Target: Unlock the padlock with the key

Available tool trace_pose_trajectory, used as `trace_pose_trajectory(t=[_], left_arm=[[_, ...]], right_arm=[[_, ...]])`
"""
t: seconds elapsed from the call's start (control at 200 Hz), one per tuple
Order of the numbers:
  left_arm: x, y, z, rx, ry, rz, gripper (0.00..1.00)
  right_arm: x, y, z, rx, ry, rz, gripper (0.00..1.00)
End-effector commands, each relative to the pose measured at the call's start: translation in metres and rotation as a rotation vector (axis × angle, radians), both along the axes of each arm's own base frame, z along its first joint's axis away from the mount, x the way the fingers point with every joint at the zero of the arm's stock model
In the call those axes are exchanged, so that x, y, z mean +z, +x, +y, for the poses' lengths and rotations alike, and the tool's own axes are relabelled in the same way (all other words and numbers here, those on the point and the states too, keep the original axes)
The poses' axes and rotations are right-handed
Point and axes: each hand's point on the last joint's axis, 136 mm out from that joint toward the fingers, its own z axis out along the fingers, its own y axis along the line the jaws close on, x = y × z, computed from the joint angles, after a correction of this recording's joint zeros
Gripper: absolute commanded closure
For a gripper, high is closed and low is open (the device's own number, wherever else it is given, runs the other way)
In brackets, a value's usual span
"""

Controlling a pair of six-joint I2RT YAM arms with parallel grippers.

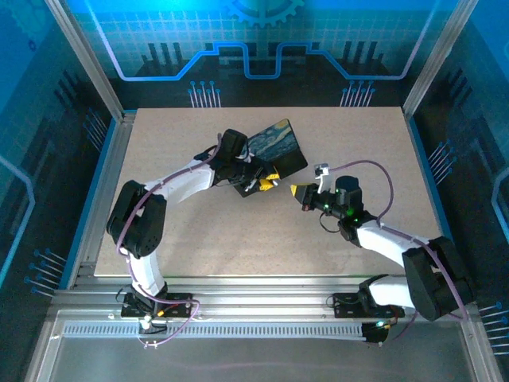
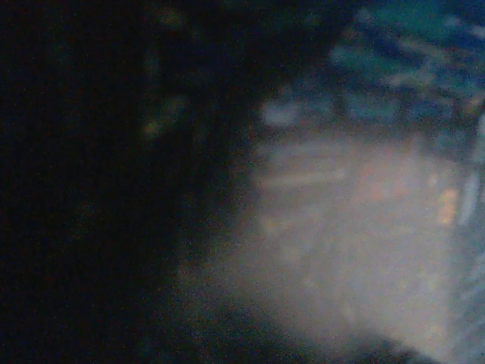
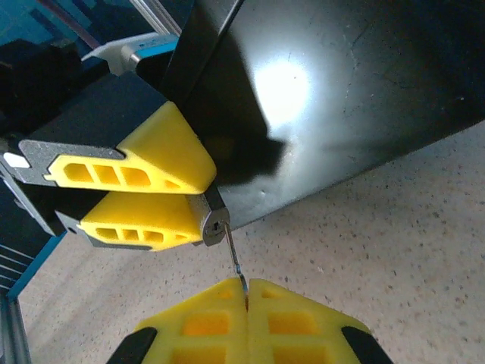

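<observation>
Right wrist view: at nine o'clock the left gripper (image 3: 201,199) has its yellow fingers (image 3: 170,140) pinched on the padlock (image 3: 214,224), whose keyhole end pokes out just left of centre. The key (image 3: 234,254) slants from that keyhole toward six o'clock, where the right gripper (image 3: 246,292), fully closed, nips its other end. Behind them the dark box (image 3: 341,91) spans twelve to three o'clock, above the speckled table (image 3: 394,250).

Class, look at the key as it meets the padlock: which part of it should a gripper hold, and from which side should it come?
Grip the key by its tail end, farthest from the padlock, coming in line with the blade from opposite the keyhole face. The blade is a thin sliver pointing at the keyhole, so it must stay bare. The right gripper pinches it just so.
</observation>
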Motion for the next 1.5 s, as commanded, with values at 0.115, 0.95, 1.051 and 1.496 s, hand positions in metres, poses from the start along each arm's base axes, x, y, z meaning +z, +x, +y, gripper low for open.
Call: trace_pose_trajectory(t=[0.115,0.95,1.051,1.496], left_arm=[[0.021,0.0,0.006,0.045,-0.097,0.023,0.94],[0.013,0.004,0.012,0.066,-0.096,0.034,0.94],[0.012,0.003,0.012,0.067,-0.094,0.035,0.94],[0.012,0.003,0.023,0.121,-0.058,0.041,0.95]], right_arm=[[0.009,0.007,0.021,0.032,-0.016,-0.099,1.0],[0.006,0.018,0.032,0.015,0.034,-0.117,1.0],[0.007,0.018,0.034,0.017,0.037,-0.126,1.0],[0.007,0.011,0.024,-0.015,-0.005,-0.151,1.0]])
